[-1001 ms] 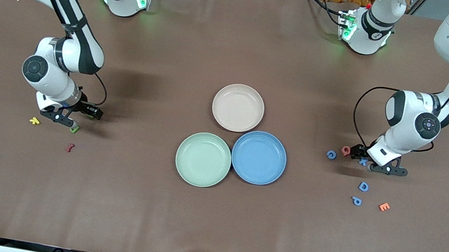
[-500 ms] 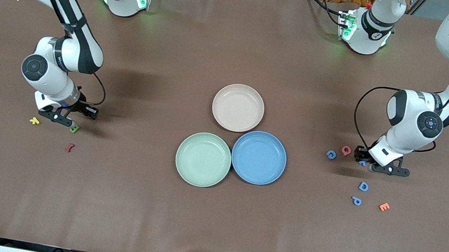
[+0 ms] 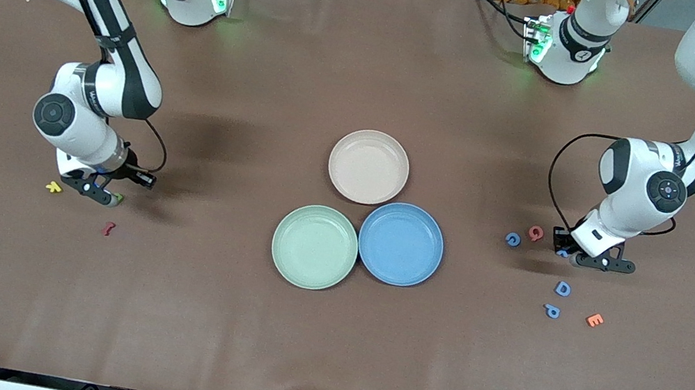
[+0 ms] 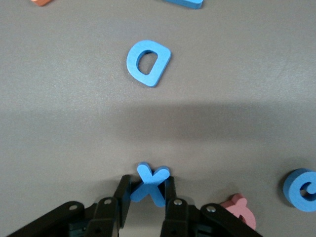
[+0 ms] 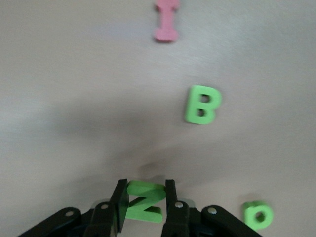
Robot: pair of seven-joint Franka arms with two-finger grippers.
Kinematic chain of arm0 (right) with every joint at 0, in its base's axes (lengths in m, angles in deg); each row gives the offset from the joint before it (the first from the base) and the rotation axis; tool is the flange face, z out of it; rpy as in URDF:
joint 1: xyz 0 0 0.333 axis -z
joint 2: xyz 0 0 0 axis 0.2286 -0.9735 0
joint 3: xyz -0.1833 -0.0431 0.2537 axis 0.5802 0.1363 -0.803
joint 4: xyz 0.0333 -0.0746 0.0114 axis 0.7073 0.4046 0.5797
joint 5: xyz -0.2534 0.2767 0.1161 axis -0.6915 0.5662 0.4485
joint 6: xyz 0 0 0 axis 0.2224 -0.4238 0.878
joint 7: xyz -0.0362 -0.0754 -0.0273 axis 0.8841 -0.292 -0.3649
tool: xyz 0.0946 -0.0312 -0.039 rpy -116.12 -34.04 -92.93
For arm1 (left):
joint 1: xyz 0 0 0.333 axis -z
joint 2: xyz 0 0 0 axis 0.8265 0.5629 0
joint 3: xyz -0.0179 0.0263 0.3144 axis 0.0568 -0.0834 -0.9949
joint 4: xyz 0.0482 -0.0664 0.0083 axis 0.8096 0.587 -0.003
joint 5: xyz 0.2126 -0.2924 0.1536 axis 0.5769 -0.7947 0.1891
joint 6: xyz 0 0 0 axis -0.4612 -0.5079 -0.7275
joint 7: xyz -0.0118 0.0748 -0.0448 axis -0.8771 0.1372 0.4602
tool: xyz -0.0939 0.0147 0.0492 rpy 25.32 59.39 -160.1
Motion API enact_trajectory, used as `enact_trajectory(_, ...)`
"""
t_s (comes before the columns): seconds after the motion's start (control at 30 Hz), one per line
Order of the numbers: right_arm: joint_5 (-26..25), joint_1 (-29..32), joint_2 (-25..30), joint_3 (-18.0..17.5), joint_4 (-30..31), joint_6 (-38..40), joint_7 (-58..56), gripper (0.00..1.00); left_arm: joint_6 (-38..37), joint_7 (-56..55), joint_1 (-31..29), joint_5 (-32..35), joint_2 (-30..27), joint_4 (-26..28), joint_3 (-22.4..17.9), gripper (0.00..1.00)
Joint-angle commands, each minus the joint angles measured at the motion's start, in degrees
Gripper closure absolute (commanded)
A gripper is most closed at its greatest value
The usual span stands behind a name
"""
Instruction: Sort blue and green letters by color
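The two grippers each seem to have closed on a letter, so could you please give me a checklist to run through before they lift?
1. Left gripper shut on the blue X, letter centred between the jaws: ok.
2. Right gripper shut on the green N: ok.
3. Neighbours clear of the left grip: the blue D lies apart, the pink letter is close beside a finger: cannot tell.
4. Green B apart from the right grip: ok.
5. Blue plate bare and ready for the X: ok.
6. Green plate bare and ready for the N: ok.
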Motion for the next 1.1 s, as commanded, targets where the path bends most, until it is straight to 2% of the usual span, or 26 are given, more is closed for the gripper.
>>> enact_trajectory(0.0, -0.89, -0.47, -0.52, -2.92, -6.31, 5.50, 7.09, 1.00, -0.12, -0.28, 0.21, 1.08, -2.59, 0.62, -0.04, 1.00)
enact_trajectory(0.27, -0.10, -3.28, -2.63, -4.77, -12.98, 8.75, 15.34, 1.00, -9.43, -0.98, 2.67, 1.43, -8.04, -1.75, -0.39, 1.00)
enact_trajectory(0.6, 6.14, -10.84, -9.31, -4.59, -24.85, 9.81, 25.19, 1.00, -12.07, -7.30, 8.29, 1.52, -10.85, -3.51, -0.40, 1.00)
enact_trajectory(0.8, 6.23, -14.44, -13.97, -4.42, -32.41, 10.60, 32.04, 1.00, -16.63, -14.06, 13.83, 1.69, -11.65, -6.05, -0.48, 1.00)
enact_trajectory(1.07, 6.06, -18.48, -19.07, -4.24, -39.18, 10.42, 39.87, 1.00, -25.16, -23.99, 18.75, 5.03, -12.44, -10.09, 0.04, 1.00)
